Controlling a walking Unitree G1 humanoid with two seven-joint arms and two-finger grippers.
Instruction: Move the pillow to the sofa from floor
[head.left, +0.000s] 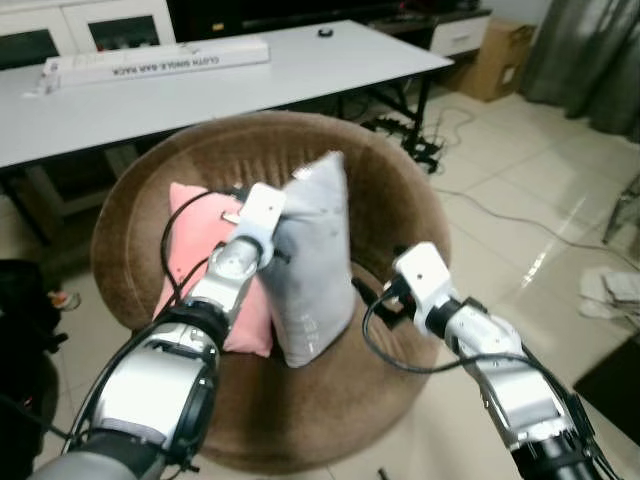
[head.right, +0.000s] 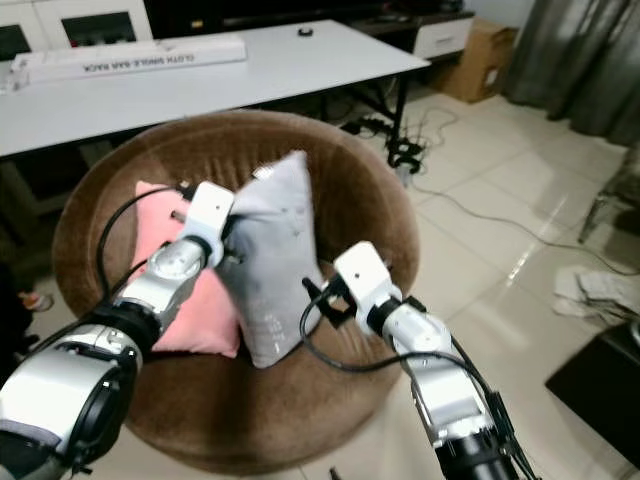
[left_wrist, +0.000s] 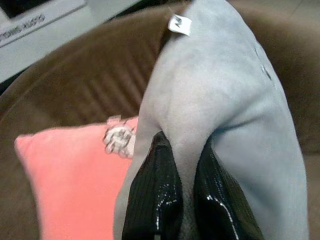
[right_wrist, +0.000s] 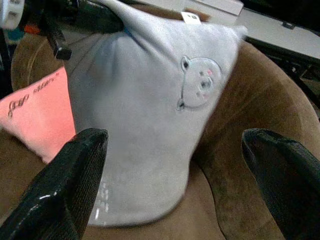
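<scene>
1. Pillow: the grey pillow stands on end on the round brown sofa, long axis near upright, one corner with a small white tag pointing up and the bottom edge resting on the seat; its face with a stitched bear turns toward the right gripper
2. The left gripper is closed on the grey pillow's upper edge, a fold of fabric pinched between its two black fingers; the pillow hangs down and to the right of that pincer
3. The right gripper is spread wide with nothing between its fingers; it sits low, just in front of the pillow's bear face, apart from the fabric, fingers aimed at the lower half of the pillow
4. A pink pillow leans on the sofa back behind and beneath the left gripper, touching the grey pillow's far side
5. Beyond the sofa, past both pincers, stands a white table carrying a long white box
6. A cardboard box, curtains and cables on the tiled floor lie well off to the right of the right gripper
</scene>
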